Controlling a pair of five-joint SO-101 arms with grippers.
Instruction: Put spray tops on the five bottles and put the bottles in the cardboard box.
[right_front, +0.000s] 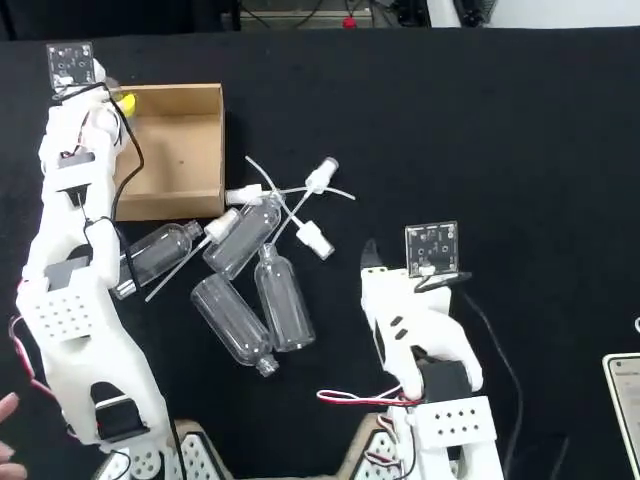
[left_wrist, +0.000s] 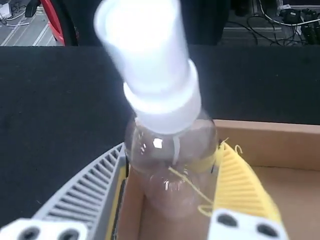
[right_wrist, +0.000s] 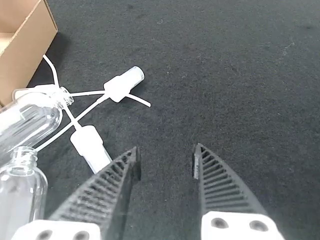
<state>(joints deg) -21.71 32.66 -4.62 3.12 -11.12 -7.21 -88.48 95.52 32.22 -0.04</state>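
The right gripper (right_wrist: 166, 150) is being held spread and empty over the table (right_front: 500, 120), just beside a loose top (right_wrist: 90, 145). Four bottles (right_front: 283, 298) are being seen heaped between it and the box (right_front: 180, 200), at least two of them uncapped. Farther off, a capped bottle (left_wrist: 165, 170) is between the left gripper's part-open fingers at the box's far corner. If it is left this close to the wall, it could be caught on the rim and tipped out. Its base is being hidden, and loose caps beside the heaped bottles can be made out.
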